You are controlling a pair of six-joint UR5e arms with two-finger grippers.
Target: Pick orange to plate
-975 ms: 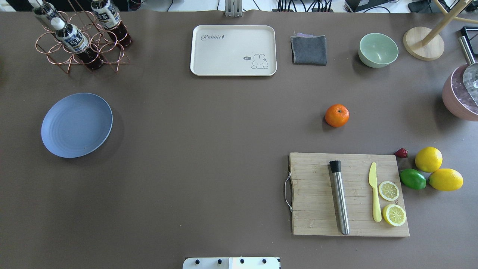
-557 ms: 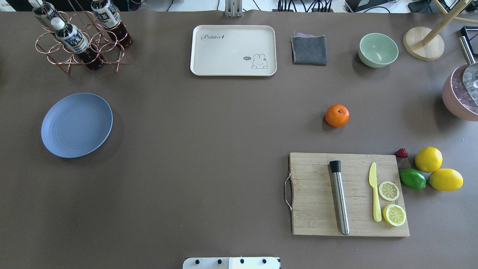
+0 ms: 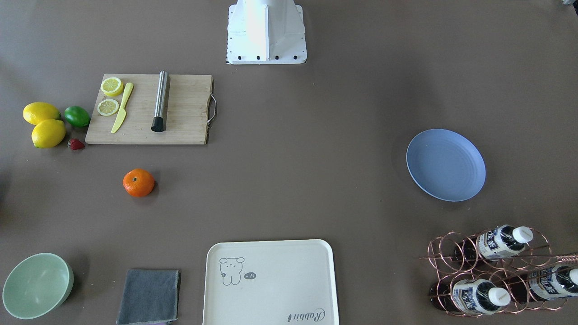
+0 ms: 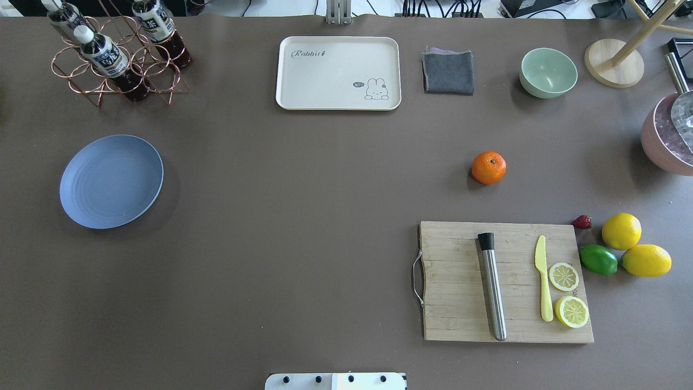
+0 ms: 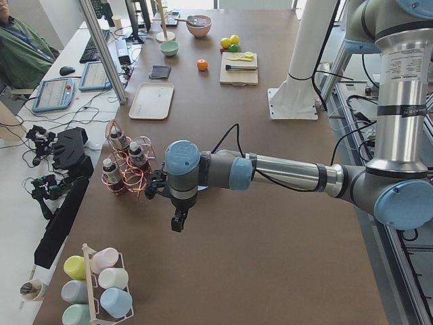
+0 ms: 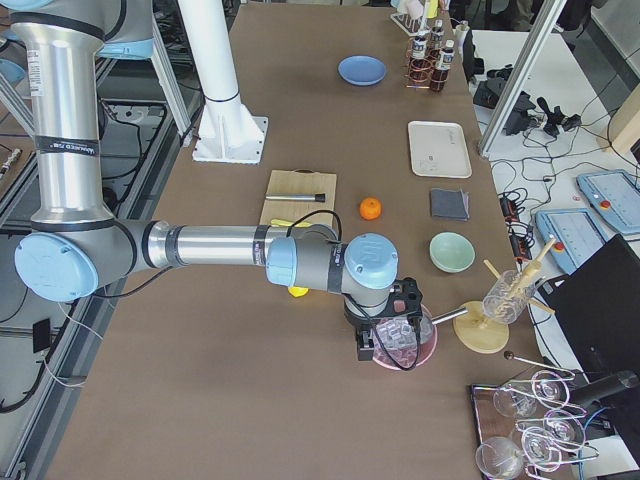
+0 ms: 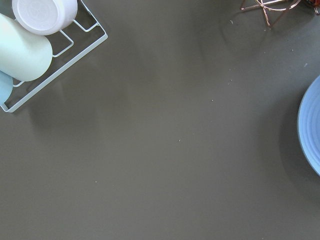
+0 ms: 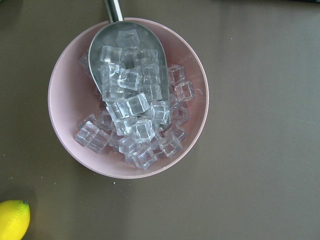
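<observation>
Nothing of the task is done yet: the orange (image 4: 488,167) lies free on the table (image 4: 303,189), on the robot's right half just beyond the cutting board (image 4: 455,281), well apart from the empty blue plate (image 4: 111,181) on the left half. The left pincer (image 5: 177,223) hangs over bare table near the plate; the right pincer (image 6: 380,340) hangs over a pink bowl (image 8: 65,100) of ice cubes (image 8: 135,115); whether either stands wide or narrow I cannot tell. By my judgement the reach, grasp, carry and set-down all remain.

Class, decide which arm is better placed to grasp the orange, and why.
Right. The orange lies on the robot's right; the right arm hovers over the ice bowl near it; the left arm hangs past the plate.
</observation>
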